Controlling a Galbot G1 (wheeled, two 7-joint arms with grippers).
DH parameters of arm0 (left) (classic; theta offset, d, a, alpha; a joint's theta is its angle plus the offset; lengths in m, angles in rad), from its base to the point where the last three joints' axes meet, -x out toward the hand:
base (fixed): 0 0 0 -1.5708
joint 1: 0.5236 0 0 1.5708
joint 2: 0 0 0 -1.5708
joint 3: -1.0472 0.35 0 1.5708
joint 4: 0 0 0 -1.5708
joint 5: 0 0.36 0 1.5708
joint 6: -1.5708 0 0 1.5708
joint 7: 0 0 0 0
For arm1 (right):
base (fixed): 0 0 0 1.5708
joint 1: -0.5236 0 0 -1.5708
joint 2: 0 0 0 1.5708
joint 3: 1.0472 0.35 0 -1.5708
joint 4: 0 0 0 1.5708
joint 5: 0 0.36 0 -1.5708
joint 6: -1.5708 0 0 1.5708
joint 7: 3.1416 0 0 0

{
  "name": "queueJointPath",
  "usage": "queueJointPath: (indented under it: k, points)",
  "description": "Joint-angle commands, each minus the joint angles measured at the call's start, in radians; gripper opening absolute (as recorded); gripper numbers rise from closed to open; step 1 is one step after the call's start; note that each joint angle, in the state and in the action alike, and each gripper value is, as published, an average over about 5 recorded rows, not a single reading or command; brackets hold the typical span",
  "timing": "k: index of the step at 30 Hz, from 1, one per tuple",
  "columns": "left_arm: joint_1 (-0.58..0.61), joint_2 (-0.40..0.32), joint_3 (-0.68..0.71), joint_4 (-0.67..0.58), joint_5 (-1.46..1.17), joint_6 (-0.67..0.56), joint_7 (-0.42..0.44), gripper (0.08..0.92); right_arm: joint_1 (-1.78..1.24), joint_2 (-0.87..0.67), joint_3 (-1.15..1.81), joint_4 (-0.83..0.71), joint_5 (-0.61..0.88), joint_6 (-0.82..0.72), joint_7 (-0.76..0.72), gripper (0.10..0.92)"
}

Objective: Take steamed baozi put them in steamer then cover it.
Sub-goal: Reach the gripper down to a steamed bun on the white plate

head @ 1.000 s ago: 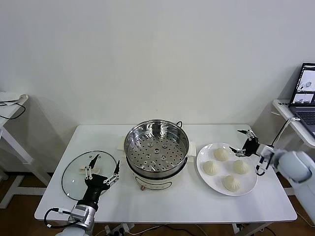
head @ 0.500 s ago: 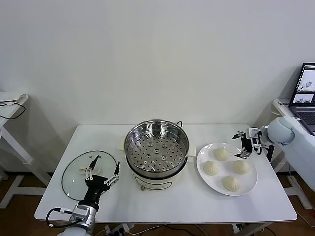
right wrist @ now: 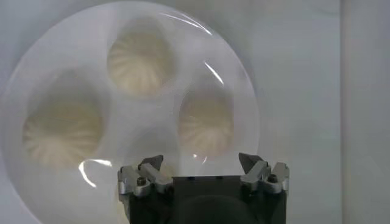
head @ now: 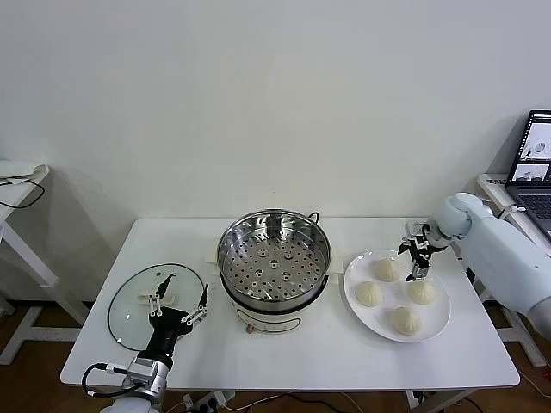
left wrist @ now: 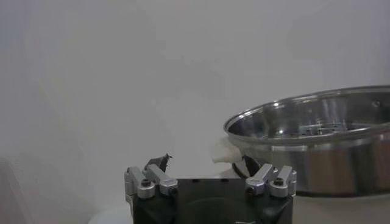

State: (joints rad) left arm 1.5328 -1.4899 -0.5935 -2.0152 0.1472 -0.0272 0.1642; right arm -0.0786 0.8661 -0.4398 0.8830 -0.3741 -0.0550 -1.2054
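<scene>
**Now the right jaws hung spread over the plate**

The left gripper (head: 179,303), jaws apart, idled beside the empty steamer (head: 274,260). The steamed baozi (head: 386,268) lay just below the right gripper (head: 417,253) (round, no long axis), which had swung inward from the table's edge.

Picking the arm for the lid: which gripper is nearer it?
Left. The left gripper hangs over the glass lid; the right gripper is over the plate.
</scene>
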Motion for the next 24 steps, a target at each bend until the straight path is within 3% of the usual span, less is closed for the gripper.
queueJointPath:
  k: [1, 20, 24]
  points:
    - [0.001, 0.000, -0.001, 0.002, 0.001, 0.000, 0.001, 0.823, 0.040, 0.116, -0.012, -0.150, -0.063, 0.011, -0.011, 0.823]
    - [0.006, -0.004, -0.001, 0.005, 0.007, -0.007, 0.003, 0.823, 0.014, 0.161, 0.040, -0.187, -0.114, 0.026, 0.021, 0.817]
    - [0.008, -0.004, -0.004, 0.007, 0.007, -0.009, 0.003, 0.823, 0.012, 0.157, 0.038, -0.183, -0.115, 0.026, 0.020, 0.745]
